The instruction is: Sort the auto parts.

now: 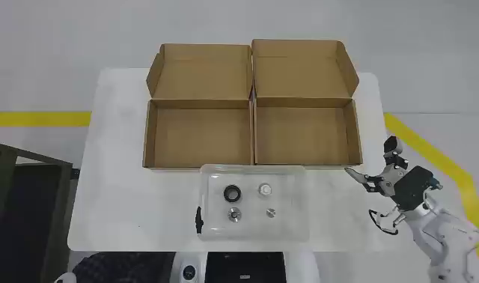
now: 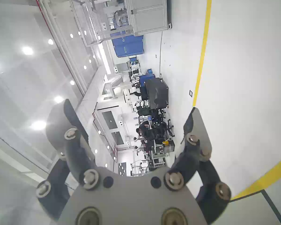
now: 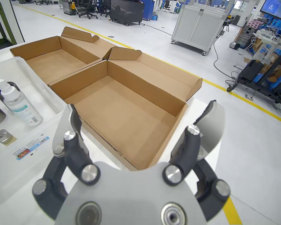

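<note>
Right, the parts sit together in the tray (image 1: pixel 296 230) at the middle of the table's (image 1: pixel 120 208) near edge. There's a black ring (image 1: pixel 233 194), a spray bottle (image 1: pixel 264 189), a steel cylinder (image 1: pixel 235 214) and a small stud (image 1: pixel 271 212). Each lies apart from the others, and nothing is sorted yet. Spacing like that should leave room for fingers to come down around one piece at a time.

A black object (image 1: pixel 198 221) sits at the tray's left rim, and I cannot tell what it is.

Just past the tray, right up against its far rim, two open boxes stand side by side toward the table's far edge, the left box (image 1: pixel 196 137) and the right box (image 1: pixel 303 133). Both have their flaps folded back so the mouths lie clear, presumably one box for each kind of part.

Now the right claw (image 1: pixel 361 192) hovers at the table's right edge, beside the right box's near corner. Its jaws are spread wide with nothing between them, aimed across toward the boxes and tray. That looks a sensible ready pose for a first pick.

The left claw (image 2: pixel 131 108) points away into the hall, toward floor and ceiling, and it too is spread and empty.
</note>
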`<state>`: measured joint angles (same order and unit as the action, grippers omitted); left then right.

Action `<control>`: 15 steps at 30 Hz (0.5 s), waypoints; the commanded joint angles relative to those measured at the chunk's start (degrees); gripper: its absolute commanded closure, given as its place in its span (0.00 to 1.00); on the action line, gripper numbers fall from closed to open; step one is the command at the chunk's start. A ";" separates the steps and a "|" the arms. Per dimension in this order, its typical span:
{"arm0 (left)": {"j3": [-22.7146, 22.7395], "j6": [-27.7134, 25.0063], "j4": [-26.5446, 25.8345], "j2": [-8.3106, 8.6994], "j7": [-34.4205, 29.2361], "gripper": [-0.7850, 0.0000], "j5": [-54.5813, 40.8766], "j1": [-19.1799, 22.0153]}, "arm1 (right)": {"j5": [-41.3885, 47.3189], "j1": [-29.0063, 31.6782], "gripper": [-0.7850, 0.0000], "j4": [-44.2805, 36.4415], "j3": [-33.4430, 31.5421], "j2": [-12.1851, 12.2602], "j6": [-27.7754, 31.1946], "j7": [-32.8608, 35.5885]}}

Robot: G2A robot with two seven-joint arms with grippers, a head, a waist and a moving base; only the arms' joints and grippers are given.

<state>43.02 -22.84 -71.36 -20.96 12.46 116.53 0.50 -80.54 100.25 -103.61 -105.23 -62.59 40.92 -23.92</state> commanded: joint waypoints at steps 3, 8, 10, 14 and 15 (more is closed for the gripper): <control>0.00 0.00 0.00 0.00 0.00 0.00 0.00 0.00 | 0.00 0.00 0.00 0.00 0.00 0.00 0.00 0.00; 0.00 0.00 0.00 0.00 0.00 0.00 0.00 0.00 | 0.00 0.00 0.00 0.00 0.00 0.00 0.00 0.00; 0.00 0.00 0.00 0.00 0.00 0.00 0.00 0.00 | 0.00 0.00 0.00 0.00 0.00 0.00 0.00 0.00; 0.00 0.00 0.00 0.00 0.00 0.00 0.00 0.00 | 0.01 0.00 0.00 -0.11 0.35 0.00 0.39 0.25; 0.00 0.00 0.00 0.00 0.00 0.00 0.00 0.00 | 0.15 -0.18 0.00 -0.34 1.02 0.01 1.11 0.87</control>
<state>43.02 -22.84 -71.36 -20.96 12.46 116.53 0.50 -80.52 100.22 -103.70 -105.06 -62.59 41.07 -23.76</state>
